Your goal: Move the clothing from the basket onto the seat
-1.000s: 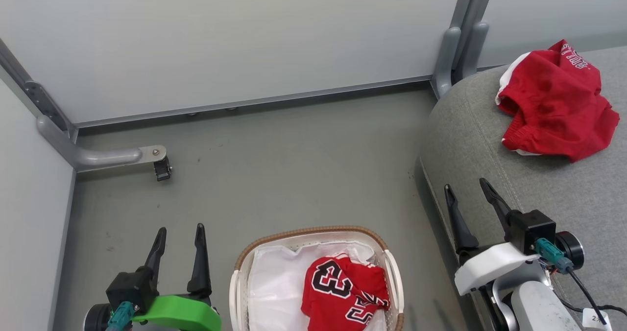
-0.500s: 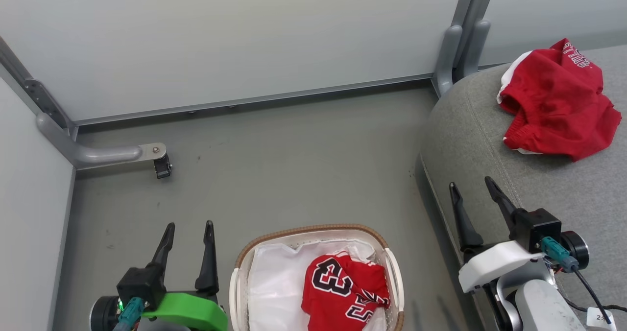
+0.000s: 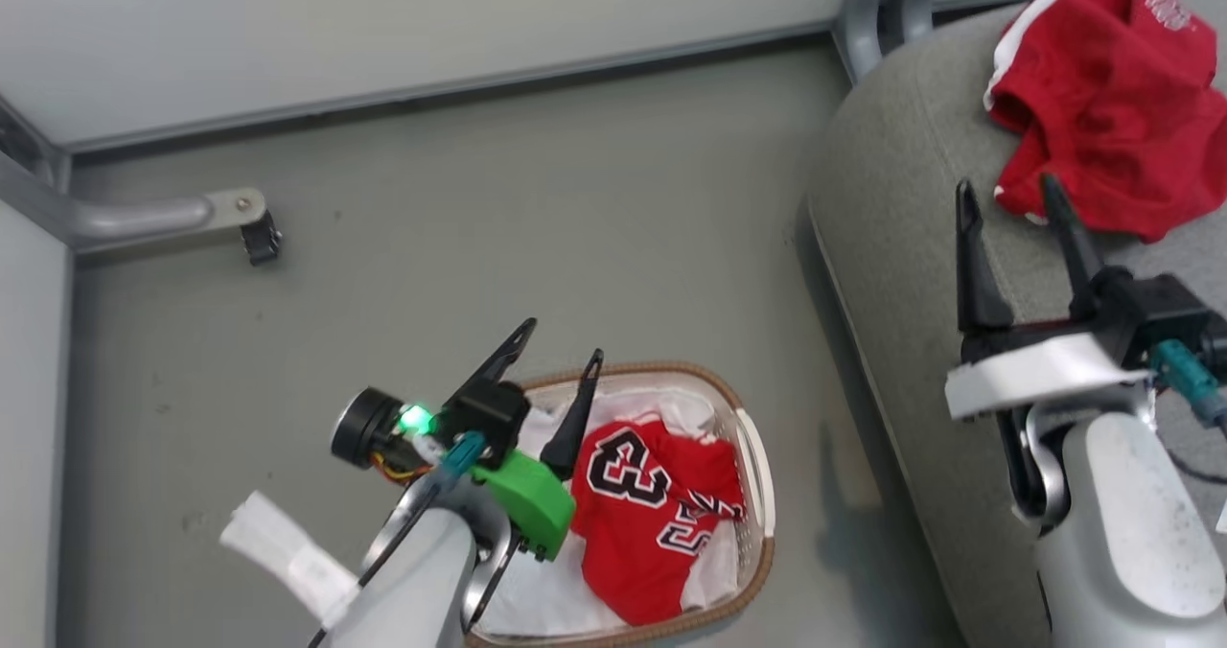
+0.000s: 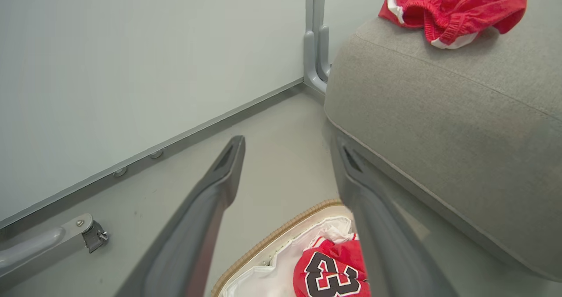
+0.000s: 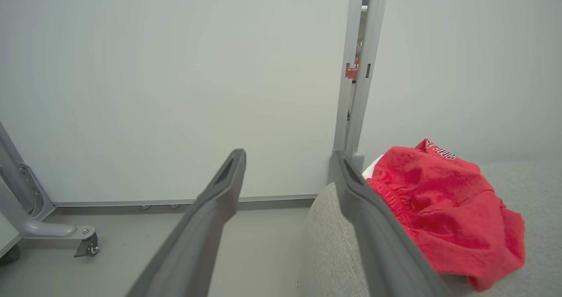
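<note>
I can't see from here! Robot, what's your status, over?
Left hand, right hand open, empty. Jersey in basket, shorts on seat. Nothing covers jersey.

A: What is on the grey seat [image 5: 329, 248]?
B: Crumpled red shorts [image 5: 443, 209].
A: And the right gripper [image 5: 289, 154]?
B: Its two fingers [image 5: 210, 209] are spread wide apart, holding nothing. A white wall [image 5: 153, 90] is behind.

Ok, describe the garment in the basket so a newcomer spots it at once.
Left of the grey sofa seat, an oval white basket with a brown woven rim stands on the floor. Inside, on a white liner, lies a crumpled red jersey. Unlike the red shorts on the seat, it shows bold black-and-white numerals.
</note>
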Tool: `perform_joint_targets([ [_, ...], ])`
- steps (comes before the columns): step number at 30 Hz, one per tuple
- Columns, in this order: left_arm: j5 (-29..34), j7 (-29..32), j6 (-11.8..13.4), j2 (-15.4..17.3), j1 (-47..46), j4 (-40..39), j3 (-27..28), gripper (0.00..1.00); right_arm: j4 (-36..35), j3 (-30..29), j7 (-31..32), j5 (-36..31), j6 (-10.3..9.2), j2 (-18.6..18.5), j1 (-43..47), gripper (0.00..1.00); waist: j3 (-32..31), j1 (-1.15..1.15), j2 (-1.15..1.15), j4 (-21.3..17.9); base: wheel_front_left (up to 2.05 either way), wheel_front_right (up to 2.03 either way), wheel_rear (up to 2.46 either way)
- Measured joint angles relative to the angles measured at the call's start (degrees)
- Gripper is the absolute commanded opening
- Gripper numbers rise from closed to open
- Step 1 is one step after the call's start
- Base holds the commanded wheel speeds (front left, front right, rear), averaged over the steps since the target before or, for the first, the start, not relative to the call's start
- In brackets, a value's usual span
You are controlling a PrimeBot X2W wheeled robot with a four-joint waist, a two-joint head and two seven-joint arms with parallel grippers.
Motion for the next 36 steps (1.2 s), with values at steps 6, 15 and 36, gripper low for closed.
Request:
perform_joint_targets([
  [6,-0.37,1.46,-0.05,0.03,-8.55,12.32,-8.57,1.00,-3.36,0.15,0.00,0.42,0.01,0.01,-4.75,1.00,6.61,0.00,0.00,-2.16,0.00,0.00,0.00],
  [15,-0.77,2.53,-0.08,2.01,-18.91,27.66,-21.80,1.00,-7.49,1.71,0.00,4.04,0.00,-0.05,-9.44,1.00,17.03,0.01,0.00,-6.75,0.00,0.00,0.00],
  [36,-1.00,5.30,-0.08,6.37,-33.64,41.38,-39.35,1.00,-11.17,6.58,0.00,9.90,0.00,-0.07,-13.61,1.00,35.77,0.01,0.00,-19.16,0.00,0.00,0.00],
])
